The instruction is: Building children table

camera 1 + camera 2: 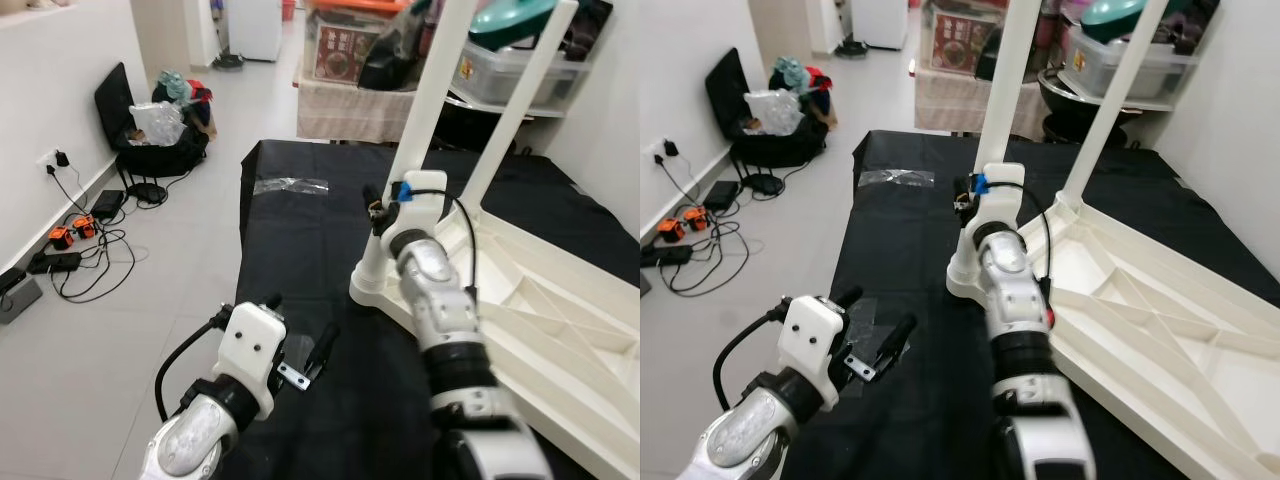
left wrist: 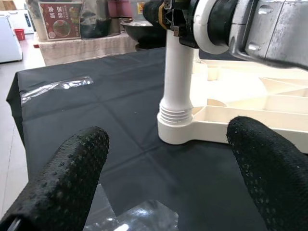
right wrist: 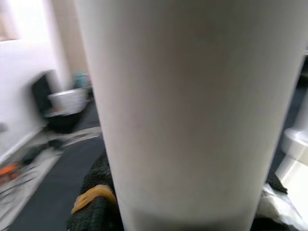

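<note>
A tiled room with a white wall frames a black cloth (image 1: 300, 240) spread over the work surface, cables and chargers (image 1: 75, 240) trailing on the floor at far left beside a dark bag of clutter (image 1: 155, 135). Low on the left, the left gripper (image 1: 305, 355) hovers over the cloth with fingers spread wide and nothing between them, a scrap of clear plastic wrap (image 1: 290, 185) lying farther back. Centre, the right gripper (image 1: 385, 215) is closed around a white table leg (image 1: 425, 100) standing in the corner socket of the upturned white tabletop (image 1: 540, 300), which lies on the cloth to the right; a second leg (image 1: 520, 105) stands behind. The leg seems to be mid-seating, so the next move likely calls for twisting it home. Storage boxes (image 1: 500, 70) crowd the shelf beyond.
</note>
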You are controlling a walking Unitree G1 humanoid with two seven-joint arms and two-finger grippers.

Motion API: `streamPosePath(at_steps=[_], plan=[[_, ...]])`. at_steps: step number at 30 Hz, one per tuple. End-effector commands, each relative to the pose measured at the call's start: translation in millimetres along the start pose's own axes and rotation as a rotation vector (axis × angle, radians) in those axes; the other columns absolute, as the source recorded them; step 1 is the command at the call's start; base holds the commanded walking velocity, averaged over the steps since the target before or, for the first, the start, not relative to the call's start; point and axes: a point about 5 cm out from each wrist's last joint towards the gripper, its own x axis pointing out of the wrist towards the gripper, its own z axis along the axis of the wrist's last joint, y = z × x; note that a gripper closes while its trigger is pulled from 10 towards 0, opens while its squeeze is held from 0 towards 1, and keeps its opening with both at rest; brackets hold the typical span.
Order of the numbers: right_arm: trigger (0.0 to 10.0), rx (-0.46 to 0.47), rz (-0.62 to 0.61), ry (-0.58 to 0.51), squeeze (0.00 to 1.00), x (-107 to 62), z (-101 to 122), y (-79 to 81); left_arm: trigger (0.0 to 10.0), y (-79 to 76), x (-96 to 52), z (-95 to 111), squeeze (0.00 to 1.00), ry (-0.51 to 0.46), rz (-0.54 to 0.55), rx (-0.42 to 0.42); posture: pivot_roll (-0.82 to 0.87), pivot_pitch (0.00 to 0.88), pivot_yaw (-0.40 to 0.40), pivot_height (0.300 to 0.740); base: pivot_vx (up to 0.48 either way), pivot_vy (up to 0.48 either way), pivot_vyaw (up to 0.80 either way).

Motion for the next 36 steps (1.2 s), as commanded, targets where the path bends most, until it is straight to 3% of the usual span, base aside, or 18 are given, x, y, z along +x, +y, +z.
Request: streamPosePath(at_steps=[1, 4, 5, 8, 9, 14, 15, 19, 22, 24, 25, 26, 28, 29, 32, 36], plan=[[0.0, 0.019, -0.148, 0.009, 0.0, -4.6, -5, -16.9, 10.0, -1.1, 1.0, -1, 0.0, 0.003, 0.0, 0.002, 0.09, 0.012, -0.101, 0.74, 0.0, 0.0, 0.0], [0.0, 0.042, -0.133, 0.015, 0.0, -3.8, -6, -6.2, 10.0, -1.4, 1.4, 0, 0.0, -0.002, -0.002, 0.005, 0.09, 0.012, -0.103, 0.74, 0.0, 0.0, 0.0], [10.0, 0.036, -0.093, 0.019, 0.0, -2.1, -5, -1.1, 10.0, -1.3, 1.4, 0, 0.0, -0.005, -0.002, 0.006, 0.09, 0.014, -0.103, 0.74, 0.0, 0.0, 0.0], [10.0, 0.012, -0.024, 0.005, 0.0, 0.0, -1, 4.0, 10.0, -1.2, 1.7, 1, 0.0, -0.008, -0.001, 0.007, 0.09, 0.014, -0.106, 0.74, 0.0, 0.0, 0.0], [10.0, 0.001, 0.013, -0.014, 1.0, 1.8, 4, 3.5, 10.0, -1.1, 1.8, 1, 0.0, -0.009, 0.0, 0.007, 0.09, 0.015, -0.106, 0.74, 0.0, 0.0, 0.0], [10.0, -0.009, 0.048, -0.043, 1.0, 8.0, 15, -5.3, 10.0, -1.0, 2.0, 2, 0.0, -0.011, 0.001, 0.008, 0.09, 0.015, -0.105, 0.74, 0.0, 0.0, 0.0], [10.0, 0.008, 0.116, -0.024, 0.0, 12.3, 20, -8.9, 10.0, -0.9, 2.3, 2, 0.0, -0.012, 0.002, 0.009, 0.08, 0.016, -0.105, 0.74, 0.0, 0.0, 0.0], [10.0, 0.028, 0.245, 0.013, 0.0, 16.1, 20, -9.4, 10.0, -0.8, 2.6, 2, 0.0, -0.013, 0.002, 0.009, 0.08, 0.017, -0.106, 0.74, 0.0, 0.0, 0.0], [10.0, 0.025, 0.525, 0.116, 0.0, 19.8, 12, -20.8, 10.0, -0.7, 2.9, 2, 0.0, -0.016, 0.002, 0.01, 0.08, 0.016, -0.108, 0.74, 0.0, 0.0, 0.0], [10.0, 0.016, 0.587, 0.142, 0.0, 20.2, 9, -26.4, 10.0, -0.7, 3.0, 2, 0.0, -0.017, 0.001, 0.01, 0.08, 0.016, -0.108, 0.74, 0.0, 0.0, 0.0], [10.0, 0.052, 0.712, 0.173, 0.0, 16.9, 7, -30.7, 10.0, -0.5, 3.0, 3, 0.0, -0.018, 0.002, 0.011, 0.09, 0.015, -0.107, 0.74, 0.0, 0.0, 0.0], [10.0, 0.052, 0.712, 0.173, 0.0, 16.9, 7, -30.7, 10.0, -0.5, 3.0, 3, 0.0, -0.018, 0.002, 0.011, 0.09, 0.015, -0.107, 0.74, 0.0, 0.0, 0.0], [10.0, 0.09, 0.927, 0.191, 0.0, 7.3, 6, -32.1, 10.0, -0.5, 3.2, 3, 0.0, -0.02, 0.001, 0.011, 0.09, 0.015, -0.107, 0.74, 0.0, 0.0, 0.0], [10.0, 0.09, 0.927, 0.191, 0.0, 7.3, 6, -32.1, 10.0, -0.5, 3.2, 3, 0.0, -0.02, 0.001, 0.011, 0.09, 0.015, -0.107, 0.74, 0.0, 0.0, 0.0], [10.0, 0.106, 1.137, 0.207, 0.0, 1.8, 4, -28.2, 10.0, -1.3, 4.6, 6, 0.0, -0.031, -0.002, 0.015, 0.1, 0.004, -0.111, 0.74, 0.0, 0.0, 0.0], [10.0, 0.128, 1.214, 0.22, 0.0, 6.9, 5, -20.4, 10.0, -1.8, 5.5, 9, 0.0, -0.041, -0.002, 0.018, 0.11, 0.001, -0.109, 0.74, 0.0, 0.0, 0.0]])
